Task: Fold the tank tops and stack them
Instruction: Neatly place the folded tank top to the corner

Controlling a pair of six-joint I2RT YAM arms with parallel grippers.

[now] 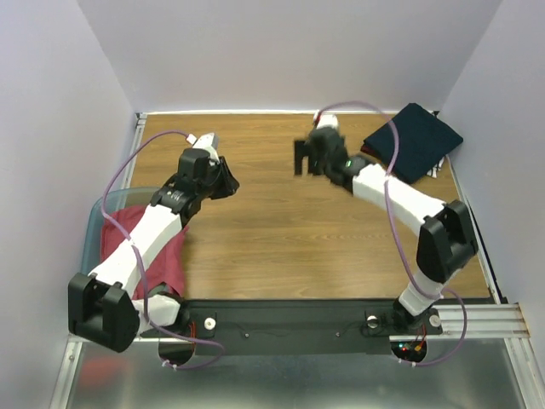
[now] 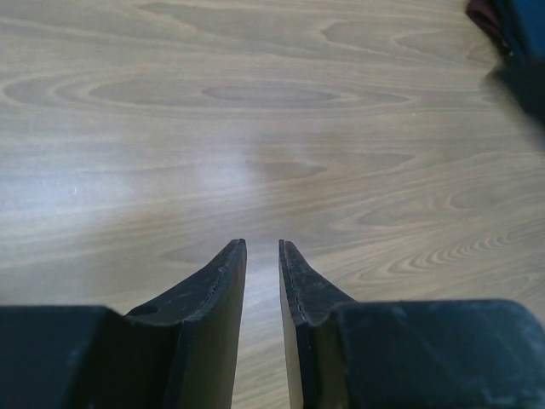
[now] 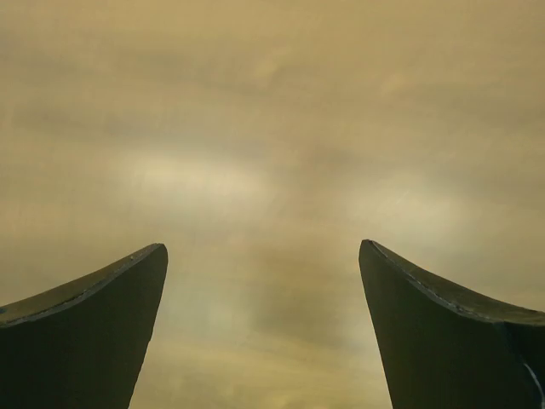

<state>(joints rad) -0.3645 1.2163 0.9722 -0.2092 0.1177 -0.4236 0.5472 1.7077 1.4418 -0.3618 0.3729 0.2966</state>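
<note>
Wood-grain desk [image 1: 281, 247] spreads under both arms. Above it, the left tool [image 2: 262, 247] hangs with its fingers a narrow gap apart, gripping nothing. The right tool [image 3: 264, 247] stands wide open and grips nothing either. A folded navy tank top [image 1: 417, 141] lies at the far right corner on other cloth. A red tank top [image 1: 170, 260] lies heaped in the teal tub [image 1: 92, 221] under the left arm.
</note>
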